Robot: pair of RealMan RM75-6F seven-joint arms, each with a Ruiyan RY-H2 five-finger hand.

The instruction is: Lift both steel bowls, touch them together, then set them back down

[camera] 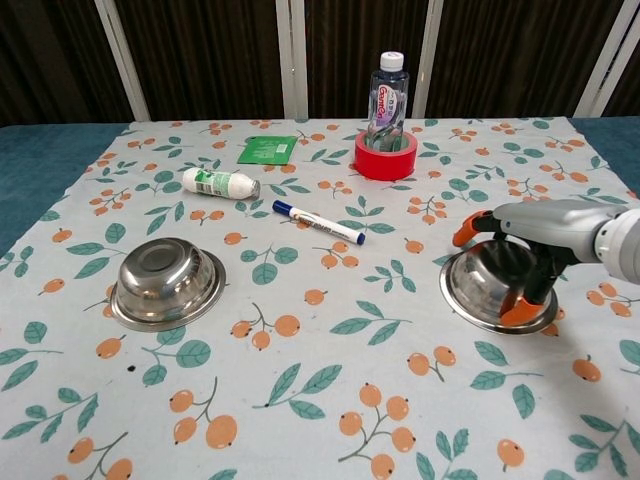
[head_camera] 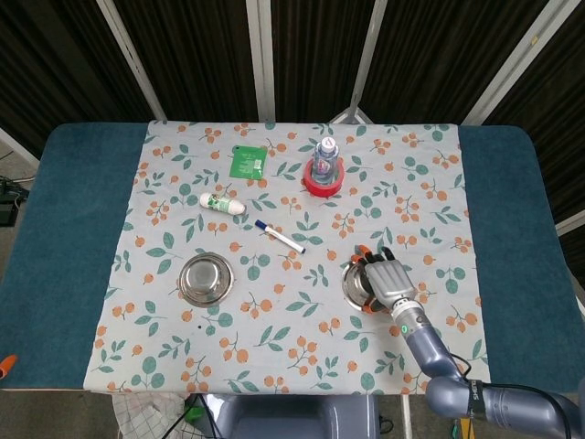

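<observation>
Both bowls sit on the counter (camera: 300,400), which is covered by a white cloth printed with orange berries and green leaves, and the task is already under way: the right hand is down at its bowl, though nothing is lifted yet.

The right-side shiny round steel bowl (camera: 478,287) rests upside down near the right edge of the cloth. The robot's right hand (camera: 520,265), silver with orange fingertips, hangs over it, fingers curled down around the outside of the bowl at its far side, the thumb reaching down at the near right rim. Whether the fingers actually press the metal cannot be told from either view; the bowl lies flat, so the grasp seems to be forming rather than finished. In the head view the same hand (head_camera: 388,280) covers the right half of that bowl (head_camera: 355,284).

The left-side shiny round steel bowl (camera: 166,281) stands well apart, untouched, and the left hand shows only as an orange fingertip at the left edge of the head view.

By my reading, what remains is nearly everything: closing on the right bowl, bringing the left hand to its bowl, raising both, tapping them together and putting them back.
</observation>
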